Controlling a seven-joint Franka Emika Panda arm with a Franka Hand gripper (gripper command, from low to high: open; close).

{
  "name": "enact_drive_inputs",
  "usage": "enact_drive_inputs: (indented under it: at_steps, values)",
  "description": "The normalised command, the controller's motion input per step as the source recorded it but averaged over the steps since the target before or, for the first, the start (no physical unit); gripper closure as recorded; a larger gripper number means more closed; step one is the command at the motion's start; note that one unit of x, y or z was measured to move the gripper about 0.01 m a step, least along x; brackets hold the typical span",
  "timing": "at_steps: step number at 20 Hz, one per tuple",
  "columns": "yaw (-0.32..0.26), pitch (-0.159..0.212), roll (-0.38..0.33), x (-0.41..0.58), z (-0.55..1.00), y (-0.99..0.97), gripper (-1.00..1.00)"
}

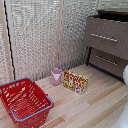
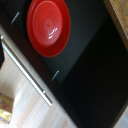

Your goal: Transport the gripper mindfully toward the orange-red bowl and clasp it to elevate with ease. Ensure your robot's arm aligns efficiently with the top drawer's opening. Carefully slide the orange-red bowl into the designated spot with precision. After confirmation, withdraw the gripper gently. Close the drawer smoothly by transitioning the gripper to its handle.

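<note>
The orange-red bowl (image 2: 48, 26) lies upright on the dark floor of the open top drawer (image 2: 90, 65) in the wrist view, close behind the drawer front. The long silver handle (image 2: 27, 70) runs along that front. Neither view shows the gripper's fingers; nothing touches the bowl. In the exterior view the top drawer (image 1: 102, 30) of the grey-brown dresser stands pulled out with its handle (image 1: 103, 37) showing, and the bowl is hidden there. Only a white bulge of the robot's arm (image 1: 125, 75) shows at the exterior view's right edge.
The lower drawer (image 1: 107, 60) is shut. On the wooden tabletop stand a pink cup (image 1: 56, 76), a yellow-red box (image 1: 75, 81) and a large red mesh basket (image 1: 25, 100) at the exterior view's left. A slatted white wall stands behind.
</note>
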Motion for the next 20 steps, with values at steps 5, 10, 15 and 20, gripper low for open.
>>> enact_drive_inputs:
  at_steps: [5, 10, 15, 20]
  values:
    - [0.12, 0.101, -0.36, -0.295, -0.22, 0.1, -1.0]
    - [0.098, 0.097, -0.355, -0.215, -0.28, 0.18, -1.0]
    - [0.087, 0.062, -0.328, -0.037, -0.46, 0.32, -1.0]
    - [0.088, 0.051, -0.337, 0.0, -0.48, 0.33, -1.0]
